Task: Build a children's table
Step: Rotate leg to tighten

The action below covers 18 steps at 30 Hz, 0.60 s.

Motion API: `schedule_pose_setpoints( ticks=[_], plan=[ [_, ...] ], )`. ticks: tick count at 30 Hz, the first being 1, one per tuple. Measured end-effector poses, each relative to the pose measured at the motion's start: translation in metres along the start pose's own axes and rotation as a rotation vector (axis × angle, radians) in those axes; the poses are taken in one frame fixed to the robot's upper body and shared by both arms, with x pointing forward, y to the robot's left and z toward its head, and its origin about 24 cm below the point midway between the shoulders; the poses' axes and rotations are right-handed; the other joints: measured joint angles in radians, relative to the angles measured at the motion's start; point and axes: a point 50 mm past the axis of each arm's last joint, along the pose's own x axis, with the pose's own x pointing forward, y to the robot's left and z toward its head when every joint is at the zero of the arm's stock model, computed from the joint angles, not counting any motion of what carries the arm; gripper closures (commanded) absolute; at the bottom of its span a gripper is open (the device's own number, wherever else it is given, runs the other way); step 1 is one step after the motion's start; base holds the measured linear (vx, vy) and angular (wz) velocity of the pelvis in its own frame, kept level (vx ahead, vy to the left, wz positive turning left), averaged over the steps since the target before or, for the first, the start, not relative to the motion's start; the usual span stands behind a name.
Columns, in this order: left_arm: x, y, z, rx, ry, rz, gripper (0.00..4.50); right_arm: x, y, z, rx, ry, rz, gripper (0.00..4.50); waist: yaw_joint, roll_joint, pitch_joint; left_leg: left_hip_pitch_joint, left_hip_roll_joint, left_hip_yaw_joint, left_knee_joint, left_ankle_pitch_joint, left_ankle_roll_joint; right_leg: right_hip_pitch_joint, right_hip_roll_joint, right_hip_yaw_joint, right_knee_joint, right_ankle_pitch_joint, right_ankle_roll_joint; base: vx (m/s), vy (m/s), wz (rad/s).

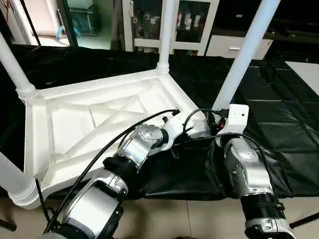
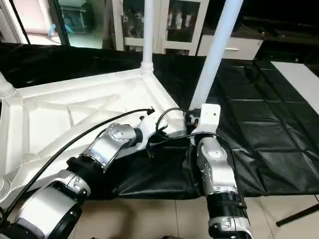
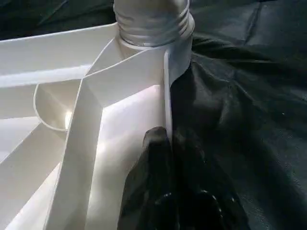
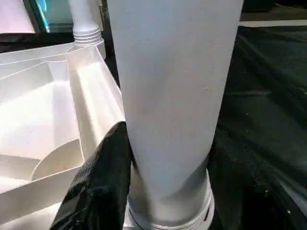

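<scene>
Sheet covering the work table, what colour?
Black, with a creased grid of fold lines; the sheet shows best in the right eye view.

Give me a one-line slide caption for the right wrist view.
Right gripper's black finger beside the tapered white leg standing in a corner socket of the upturned children's table top.

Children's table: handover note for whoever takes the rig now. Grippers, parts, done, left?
Left gripper: shut, pinching the top's rim near a corner socket.
Right gripper: its fingers sit around the base of the near-right leg, which leans in its socket.
Tabletop lies underside up on the black work table. Far-right leg, far-left leg and near-left leg stand in their sockets.
Left: straighten and seat the near-right leg, check the others, flip the table upright.
</scene>
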Motion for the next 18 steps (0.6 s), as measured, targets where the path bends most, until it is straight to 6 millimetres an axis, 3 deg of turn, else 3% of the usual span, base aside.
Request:
schedule_pose_setpoints(
  ticks=[2, 4, 11, 18],
  plan=[
    [-0.001, 0.001, 0.0, 0.009, -0.005, -0.008, 4.5, -0.001, -0.003, 0.001, -0.011, -0.01, 0.038, 2.62, 0.0, 0.0, 0.0, 0.0, 0.0, 0.0, -0.002, 0.0, 0.0, -0.001, 0.0, 0.0, 0.0, 0.0, 0.0, 0.0, 0.0, 0.0],
    [-0.003, 0.002, -0.001, 0.019, -0.009, -0.02, 4.5, -0.003, -0.005, 0.001, -0.009, -0.017, 0.062, 2.06, 0.001, 0.001, 0.001, 0.0, 0.0, 0.0, -0.004, 0.002, 0.004, -0.001, 0.0, 0.0, 0.0, -0.001, 0.001, 0.0, 0.0, 0.0],
    [-0.013, 0.009, -0.007, 0.057, -0.017, -0.049, 4.5, -0.014, -0.009, -0.001, 0.007, -0.035, 0.177, 1.41, -0.001, 0.007, 0.004, 0.0, 0.001, 0.0, -0.006, 0.003, 0.005, -0.002, 0.001, -0.001, 0.0, -0.001, 0.001, 0.0, 0.0, 0.0],
    [-0.038, 0.012, -0.023, 0.136, -0.045, -0.16, 4.5, -0.04, -0.033, 0.0, -0.174, 0.054, 0.464, 0.99, 0.001, 0.014, 0.005, -0.001, 0.001, 0.0, -0.006, 0.0, 0.0, 0.0, 0.001, 0.0, 0.0, -0.004, 0.006, 0.0, 0.0, 0.0]
  ],
)
